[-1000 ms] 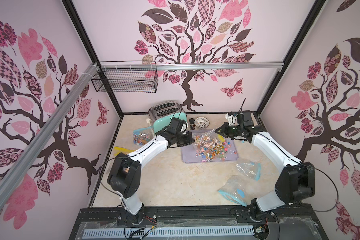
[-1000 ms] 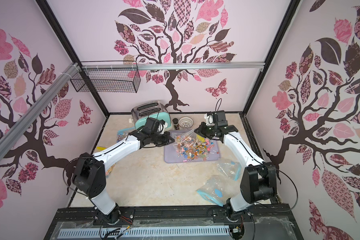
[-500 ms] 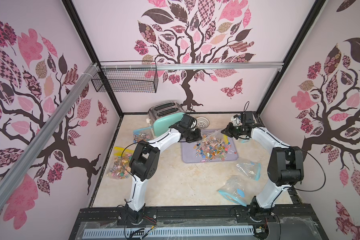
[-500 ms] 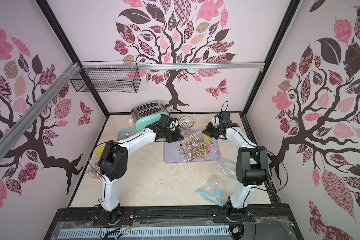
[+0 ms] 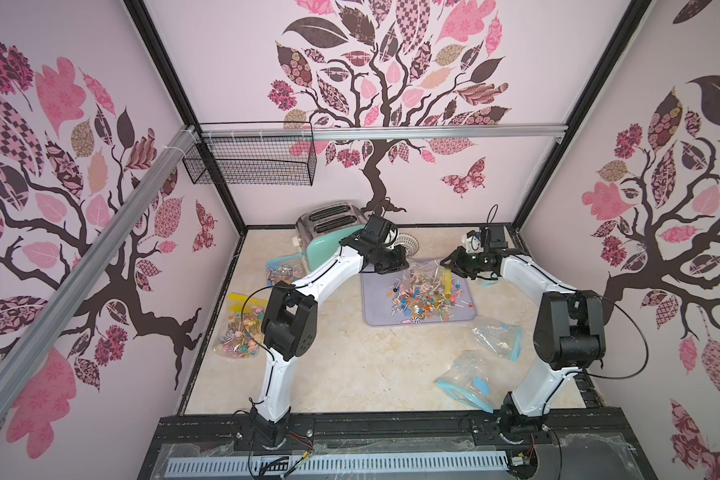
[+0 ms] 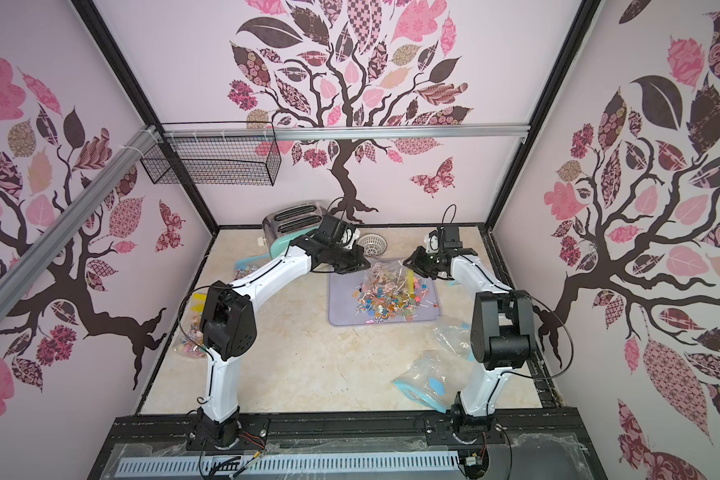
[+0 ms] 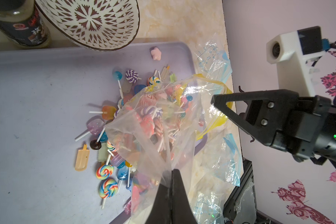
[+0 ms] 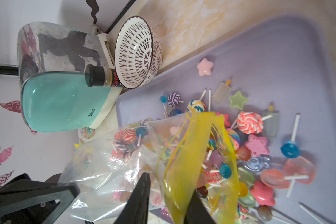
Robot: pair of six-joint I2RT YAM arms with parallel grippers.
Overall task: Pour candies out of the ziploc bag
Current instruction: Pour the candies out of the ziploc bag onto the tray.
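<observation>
Clear plastic with a yellow zip band (image 8: 188, 155), the ziploc bag (image 7: 153, 135) is hanging tilted over the lilac tray (image 7: 37, 97), while loose candies (image 7: 105, 172) are lying heaped below. The left gripper (image 7: 171, 174) is pinching the bag's bottom corner; the right gripper (image 8: 169, 184) is standing parted around the yellow band. Both arms (image 5: 329, 270) are reaching forward, elbows raised.

Ziploc bag (image 7: 153, 159): thin clear plastic film, crinkled and glossy, with a translucent yellow zip strip. Candies (image 8: 249, 123): glossy, some translucent, on matt white sticks. Tray (image 8: 279, 58): smooth matt lilac plastic. Toaster (image 8: 56, 100): mirror-polished metal above glossy teal shell. Bowl (image 8: 138, 52): glazed, shiny. Tabletop (image 8: 192, 23): smooth marble-look surface.
</observation>
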